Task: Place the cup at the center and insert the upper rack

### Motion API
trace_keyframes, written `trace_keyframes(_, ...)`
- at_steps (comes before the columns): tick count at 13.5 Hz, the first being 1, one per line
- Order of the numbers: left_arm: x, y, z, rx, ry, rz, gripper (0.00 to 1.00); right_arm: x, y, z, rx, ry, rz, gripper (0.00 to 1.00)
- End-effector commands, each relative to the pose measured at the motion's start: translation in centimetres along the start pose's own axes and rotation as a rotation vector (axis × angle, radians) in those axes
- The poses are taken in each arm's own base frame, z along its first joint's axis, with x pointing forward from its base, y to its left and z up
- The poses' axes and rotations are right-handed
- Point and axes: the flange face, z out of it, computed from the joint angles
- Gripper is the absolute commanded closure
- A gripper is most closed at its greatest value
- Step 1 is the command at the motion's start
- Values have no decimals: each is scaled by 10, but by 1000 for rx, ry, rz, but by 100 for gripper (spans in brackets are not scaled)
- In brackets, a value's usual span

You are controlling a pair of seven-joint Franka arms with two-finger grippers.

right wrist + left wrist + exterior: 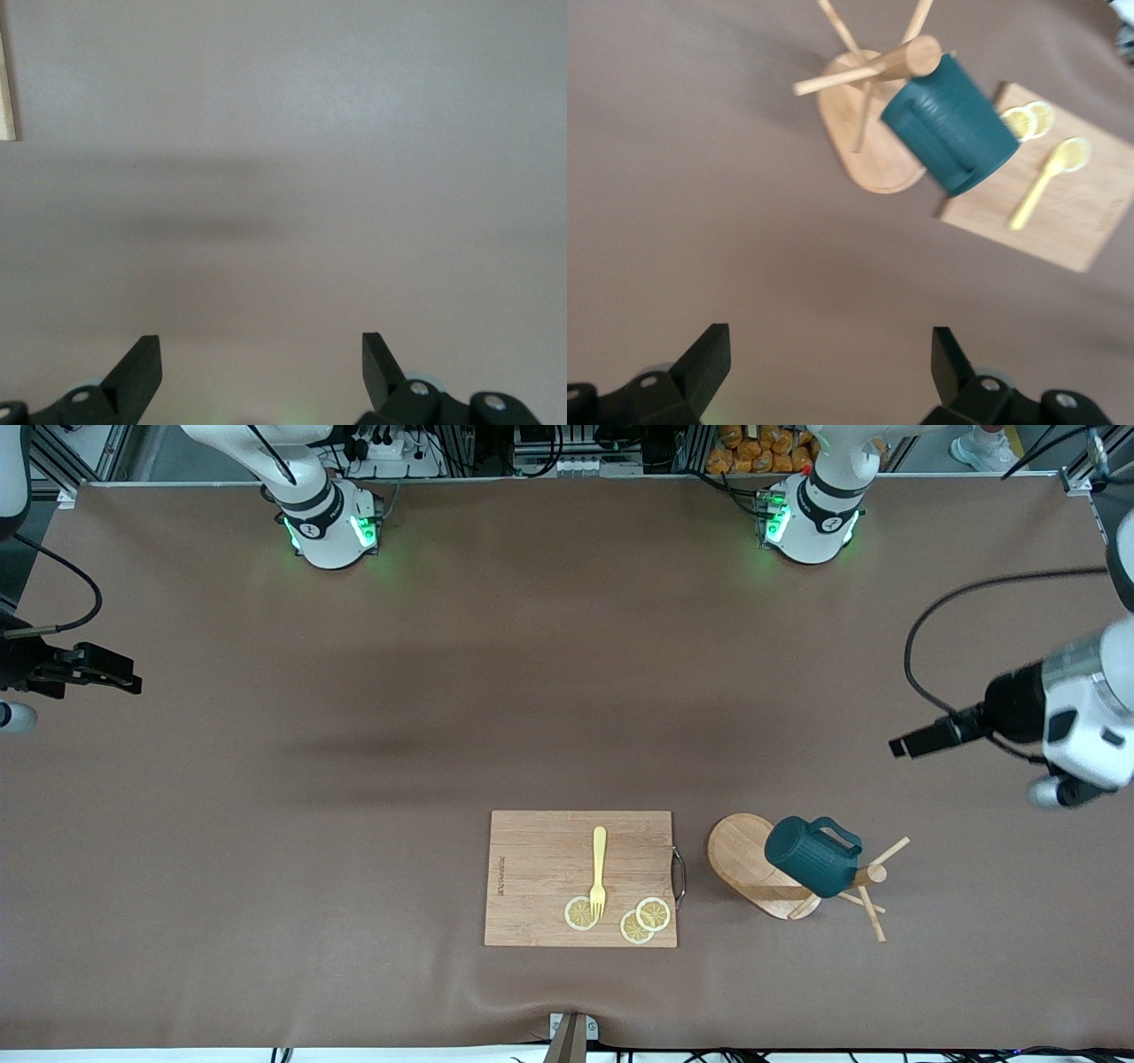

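Observation:
The cup (pixel 806 857), a dark teal ribbed mug, hangs on a peg of the upper rack (pixel 742 849), a light wooden mug tree on an oval base. The rack stands beside the cutting board, toward the left arm's end of the table. The left wrist view shows the cup (pixel 950 124) against the rack's post (pixel 908 60). My left gripper (pixel 902 746) is open and empty in the air, apart from the rack, over bare table; its view (pixel 828 354) shows the same. My right gripper (pixel 133 682) is open and empty over bare table at the right arm's end (pixel 261 350).
A rectangular wooden cutting board (pixel 540 868) lies beside the rack with a yellow fork (pixel 599 868) and three lemon slices (pixel 653 913) on it. Its edge shows in the right wrist view (pixel 5 80). Brown table surface spreads between the board and the arm bases.

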Motion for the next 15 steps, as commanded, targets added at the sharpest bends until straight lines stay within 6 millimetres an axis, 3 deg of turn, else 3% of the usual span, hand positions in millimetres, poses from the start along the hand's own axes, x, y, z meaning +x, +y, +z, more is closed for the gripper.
trace_keyframes(1,-43,-15,-13,122,68,113,0,1,-3,-4,-12,5,7,0)
trace_keyframes(5,-92,-53,-40,177,109,205,0,3,-2,-4,-12,5,8,0)
trace_keyframes(7,-104,-69,-48,185,118,182,0,4,-1,-3,-11,8,11,0)
trace_keyframes(10,-103,-75,-51,183,120,191,0,6,-3,-2,-10,11,8,0)
trace_keyframes(15,-94,-70,-37,186,92,197,0,11,-12,2,-15,13,-7,0)
